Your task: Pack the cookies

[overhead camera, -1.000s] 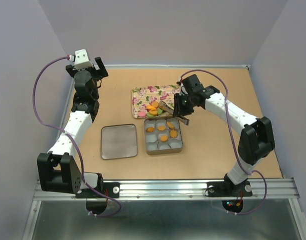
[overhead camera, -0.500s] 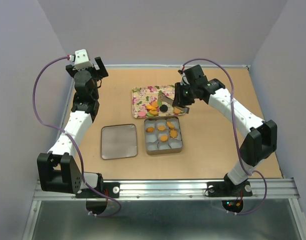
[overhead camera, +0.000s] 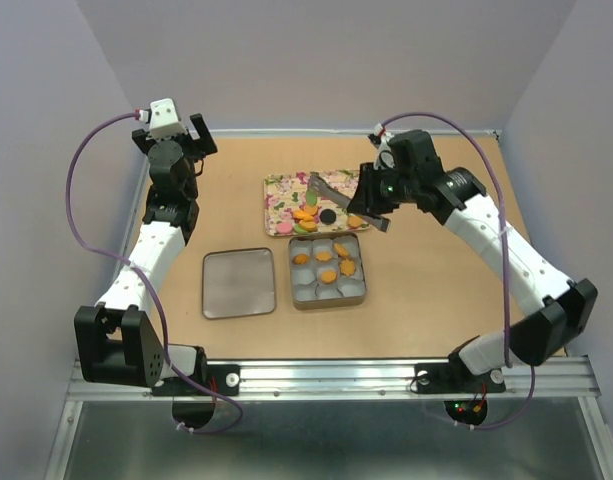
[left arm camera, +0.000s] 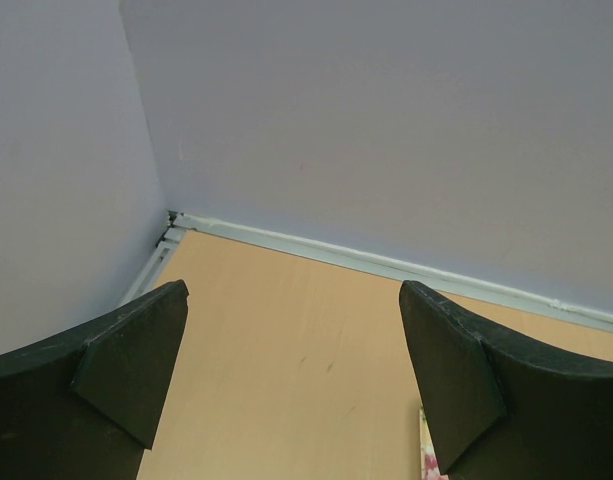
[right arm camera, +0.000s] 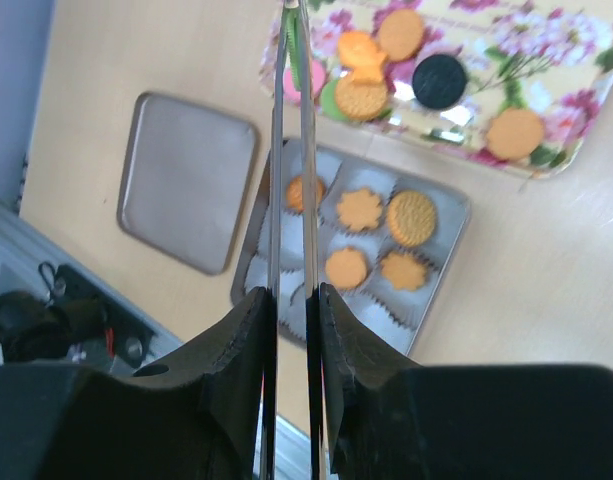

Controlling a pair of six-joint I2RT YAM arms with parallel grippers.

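The cookies [right arm camera: 411,218] are small flat discs. Most are orange, some with scalloped edges and some round with a dotted face. There is also a dark cookie [right arm camera: 439,80], a pink one and a green one.

The right gripper [right arm camera: 291,300] is nearly closed and clamps the tongs [right arm camera: 307,150], whose two thin blades run straight out from between its fingers, almost touching each other. Their tips reach the frame's edge in the wrist view, and they hold a green cookie.

Five orange cookies sit in white paper cups [right arm camera: 286,285] in the tin [right arm camera: 456,215], which lies below the blades just beyond the fingers. Except for the green one in the tongs, the remaining cookies lie on the floral tray [right arm camera: 576,95], farther out near the tips and to the right of them. The lid [right arm camera: 186,180] lies flat on the table [right arm camera: 136,50], left of the blades.

The left gripper [left arm camera: 293,300] is wide open and holds nothing, with only bare table and wall ahead of its fingers.

A second ago the right gripper hung low at the border between tin and tray, and it hid the dark cookie. It has since lifted, so the tongs now slant over the tray and the dark cookie shows. The tin's five cookies, the lid and the left arm have not moved.
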